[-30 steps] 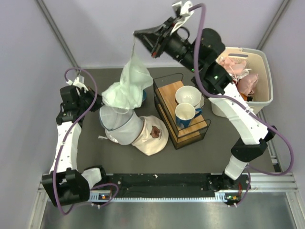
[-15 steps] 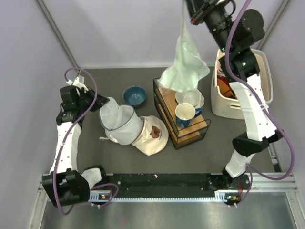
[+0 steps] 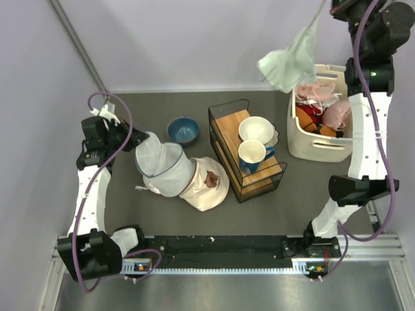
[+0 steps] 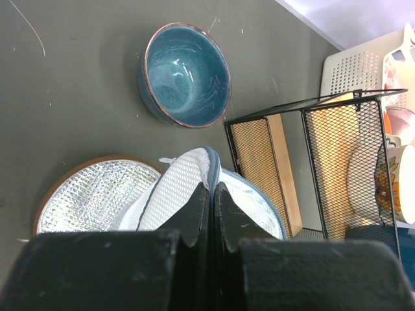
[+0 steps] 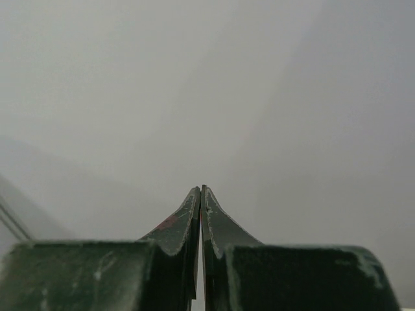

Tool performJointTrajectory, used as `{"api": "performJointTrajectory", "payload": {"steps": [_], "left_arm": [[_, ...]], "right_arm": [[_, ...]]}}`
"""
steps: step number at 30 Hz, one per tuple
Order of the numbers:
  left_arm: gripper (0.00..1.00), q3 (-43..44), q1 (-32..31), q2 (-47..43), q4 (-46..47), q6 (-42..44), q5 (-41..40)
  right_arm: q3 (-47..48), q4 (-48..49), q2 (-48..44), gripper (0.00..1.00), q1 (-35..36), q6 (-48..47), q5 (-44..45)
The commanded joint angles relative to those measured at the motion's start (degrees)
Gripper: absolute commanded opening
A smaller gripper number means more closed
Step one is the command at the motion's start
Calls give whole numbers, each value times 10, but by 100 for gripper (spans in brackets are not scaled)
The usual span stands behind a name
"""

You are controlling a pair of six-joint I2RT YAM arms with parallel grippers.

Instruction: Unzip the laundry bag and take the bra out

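Left side unchanged from a second ago: my left gripper [image 4: 211,189] stays clamped on the zip rim of the laundry bag [image 3: 167,172], at 9 o'clock on the table. The bag has changed. A second ago a pale garment [image 3: 285,63] was stretched up out of its mouth; now the bag is slumped and low, with the garment gone from it. The blue bowl [image 3: 183,129] at the bag's 12 o'clock, half covered before, shows whole. My right arm has swung from above the table's middle to the far 1 o'clock corner. The garment has crossed the wire rack [image 3: 228,129] and hangs clear of everything, above the far-left edge of the basket [image 3: 318,146]. My right gripper [image 5: 201,192] is pinched tight. In the top view the garment's thin top runs up toward it; the wrist view shows no cloth in the jaws.

The bag is white see-through mesh with a grey-blue zip edge. It is tipped on its side, mouth gaping toward 10 o'clock, and rests against the cream cloth [image 3: 209,188] at its 4 o'clock. Peach-pink strappy fabric lies on top of the basket's contents.
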Motion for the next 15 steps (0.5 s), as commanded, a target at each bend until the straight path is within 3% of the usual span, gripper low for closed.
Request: {"api": "performJointTrajectory", "payload": {"steps": [1, 8, 15], "left_arm": [[0, 4, 0, -6, 20, 2, 5], [0, 14, 0, 8, 19, -4, 4], [0, 19, -1, 24, 19, -9, 7]], "right_arm": [[-30, 17, -5, 0, -64, 47, -18], [-152, 19, -34, 0, -130, 26, 14], [-329, 35, -67, 0, -164, -10, 108]]}}
